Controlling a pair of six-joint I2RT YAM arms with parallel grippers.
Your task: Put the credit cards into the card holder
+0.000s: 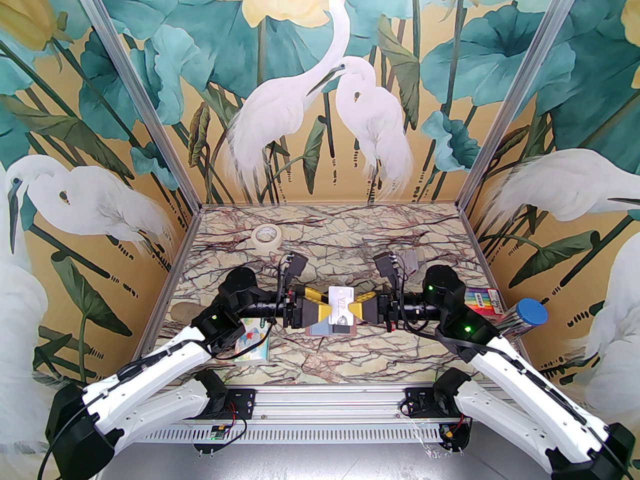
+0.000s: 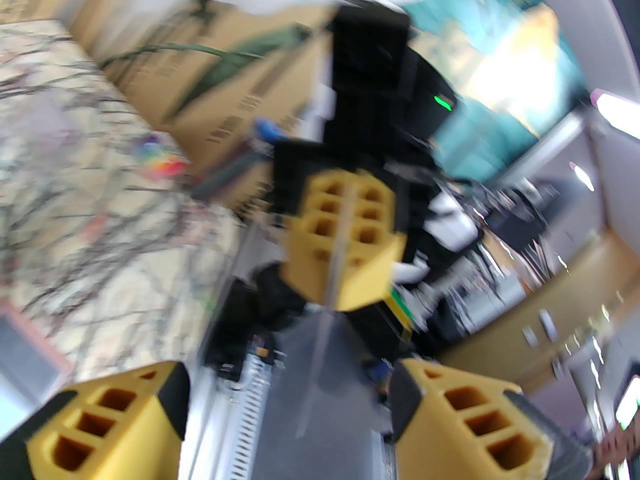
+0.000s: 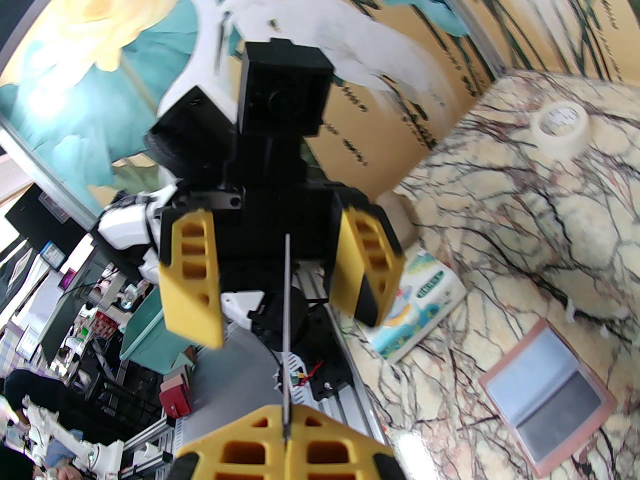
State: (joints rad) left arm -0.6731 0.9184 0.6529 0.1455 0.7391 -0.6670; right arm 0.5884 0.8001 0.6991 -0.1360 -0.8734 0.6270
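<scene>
We see a veined marble worktop [image 1: 325, 368], boxed in by walls [image 1: 150, 93] painted with egrets. The holder [image 3: 547, 398] lies open on it, near the middle. Just above, the white card [image 1: 341, 303] hangs face-up, long axis running near to far. The right jaws are clamped on one edge; the left jaws stand apart, clear of it. A tape roll [image 1: 265, 238] sits farther back.
</scene>
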